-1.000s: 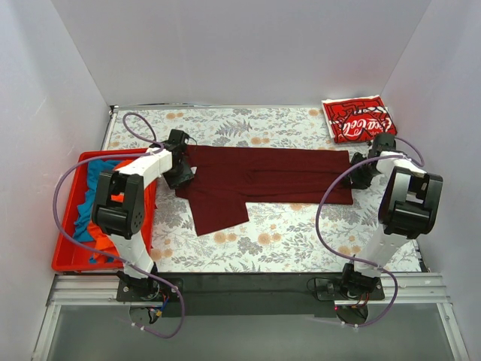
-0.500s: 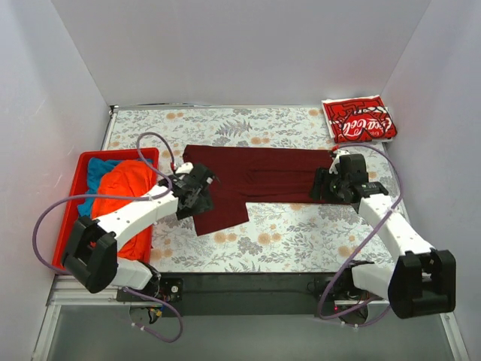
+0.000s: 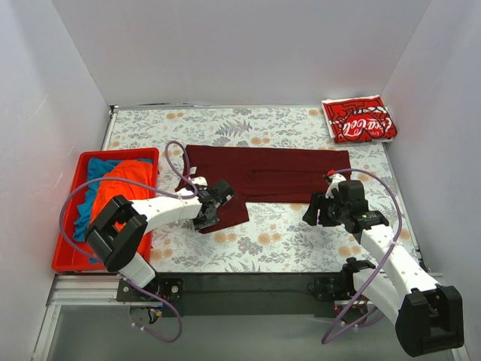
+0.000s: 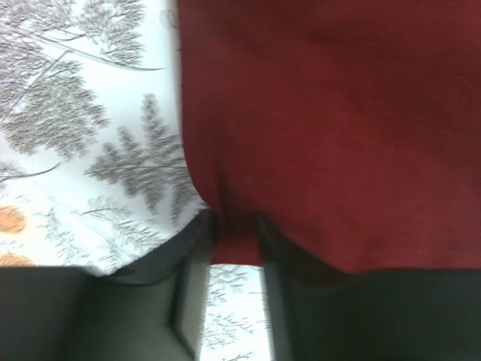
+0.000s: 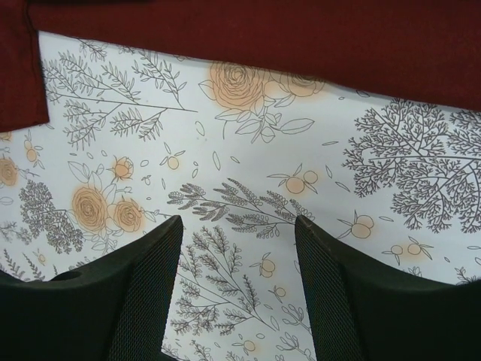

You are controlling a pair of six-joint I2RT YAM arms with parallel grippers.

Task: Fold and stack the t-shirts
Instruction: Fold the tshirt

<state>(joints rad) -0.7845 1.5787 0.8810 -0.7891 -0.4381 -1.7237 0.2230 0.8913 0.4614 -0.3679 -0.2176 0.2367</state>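
Now I'm mid-fold on the maroon shirt [image 3: 270, 174], spread across the table [image 3: 285, 241]: left gripper [image 4: 234, 233] clamps its near flap, right gripper [image 5: 237, 226] hangs open, empty. Next, I'd carry that flap over.

Left gripper [image 4: 234, 239] has shifted to the near flap of the maroon t-shirt [image 3: 285, 173]. Right gripper [image 5: 239, 229] has withdrawn over the tablecloth [image 5: 248, 143].

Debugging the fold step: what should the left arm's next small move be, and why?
Probably lift the left gripper slightly and carry the flap over the maroon t-shirt: it pinches that cloth edge, while the right gripper is open over the table.
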